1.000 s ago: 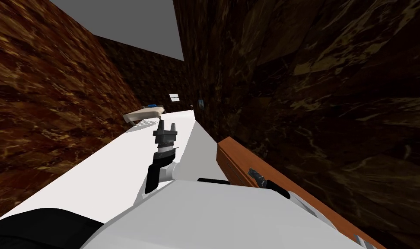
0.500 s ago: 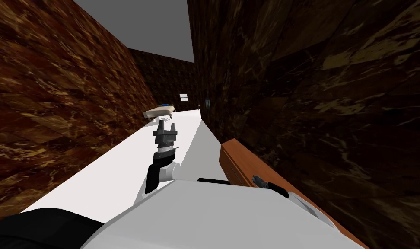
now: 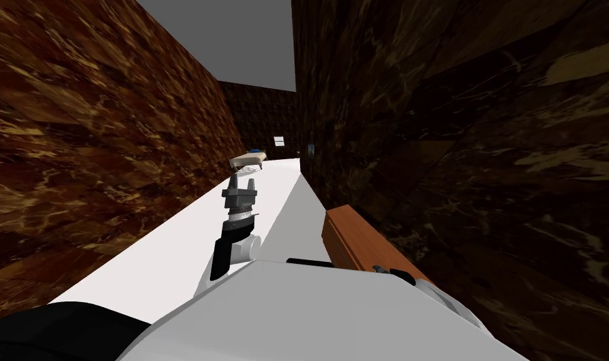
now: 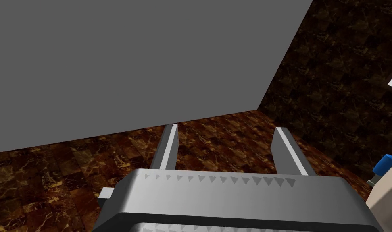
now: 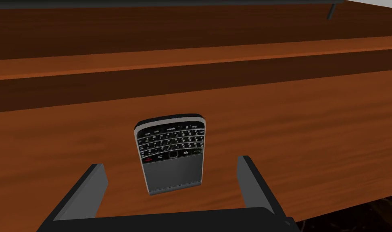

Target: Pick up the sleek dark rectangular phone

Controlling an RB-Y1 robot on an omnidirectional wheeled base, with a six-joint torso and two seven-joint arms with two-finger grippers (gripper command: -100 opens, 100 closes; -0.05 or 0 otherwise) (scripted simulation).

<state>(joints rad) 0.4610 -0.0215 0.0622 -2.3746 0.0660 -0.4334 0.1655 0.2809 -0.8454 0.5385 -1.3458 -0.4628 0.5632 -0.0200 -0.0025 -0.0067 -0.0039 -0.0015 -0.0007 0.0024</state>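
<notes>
The phone [image 5: 169,152] is a dark rectangle with a small keyboard and a grey screen. It lies flat on a brown wooden top [image 5: 312,133] in the right wrist view. My right gripper [image 5: 171,163] hovers over it, open, with one finger on each side of the phone's screen end and not touching it. In the head view that wooden furniture [image 3: 350,235] stands at my right against the dark wall. My left gripper [image 3: 242,185] is held out in front of me over the white floor, fingers open and holding nothing [image 4: 226,129].
Dark brown marbled walls close in on both sides of a narrow white floor strip [image 3: 171,257]. A beige piece of furniture [image 3: 248,160] with a small blue thing on it stands farther ahead. A wooden ledge [image 5: 191,56] runs below the top that the phone lies on.
The head view has swung, so the walls and the beige furniture have slid right in the picture. My right hand sits lower by the wooden furniture. The left arm keeps its pose.
</notes>
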